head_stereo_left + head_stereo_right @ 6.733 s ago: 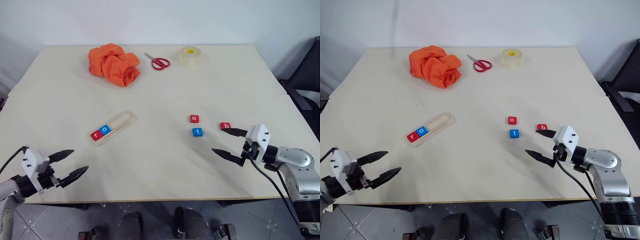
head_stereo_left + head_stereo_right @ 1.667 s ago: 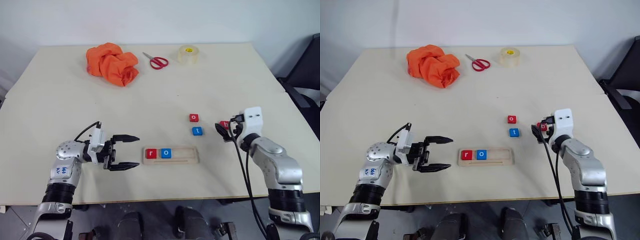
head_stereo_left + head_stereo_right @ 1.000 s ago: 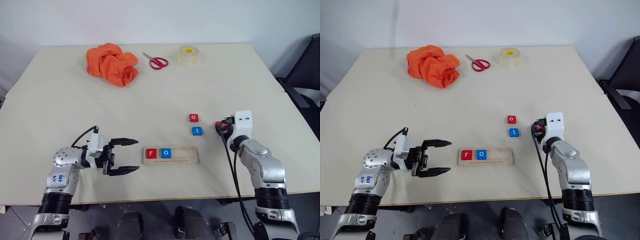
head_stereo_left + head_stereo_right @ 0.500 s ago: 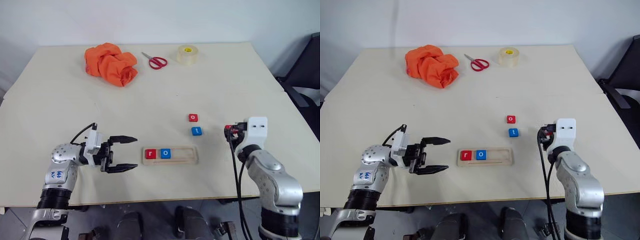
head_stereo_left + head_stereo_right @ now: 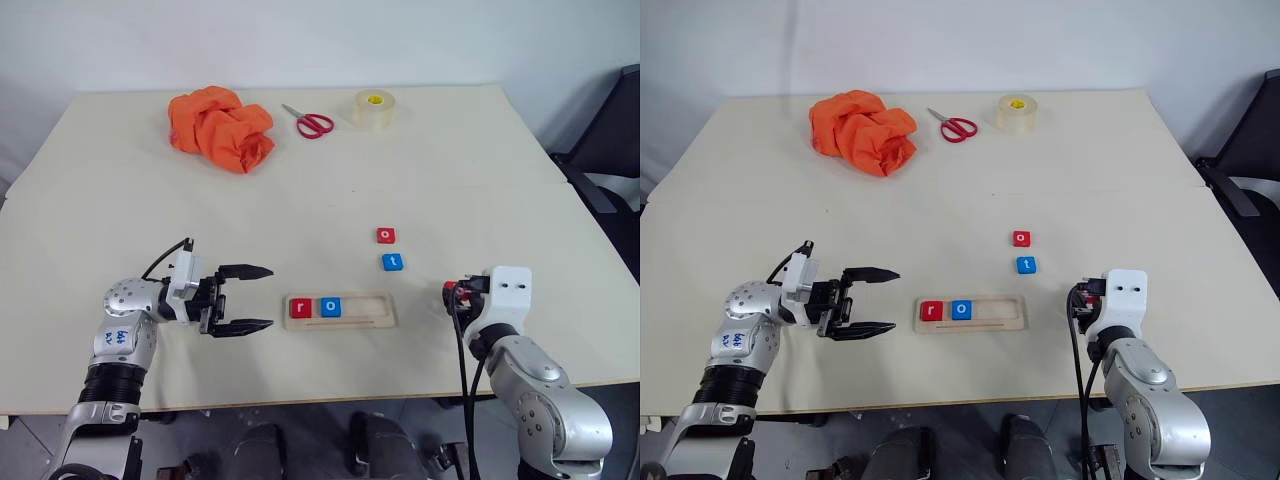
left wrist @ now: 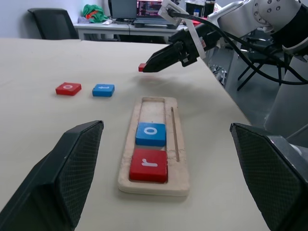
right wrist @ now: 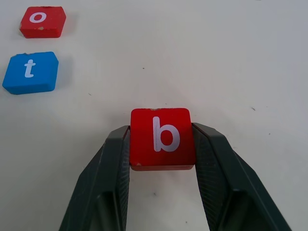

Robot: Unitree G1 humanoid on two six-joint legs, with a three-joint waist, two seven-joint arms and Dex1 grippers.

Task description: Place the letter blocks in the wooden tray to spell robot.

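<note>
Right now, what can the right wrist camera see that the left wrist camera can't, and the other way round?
Right wrist view alone: the white letter b on the red b block, pinched between the right gripper's two fingers.

Left wrist view alone: the wooden tray holding the red r block and the blue o block, seen between the left gripper's wide-open fingers.

Both: the loose red o block and blue t block lying on the table, and the right gripper holding a red block.
</note>
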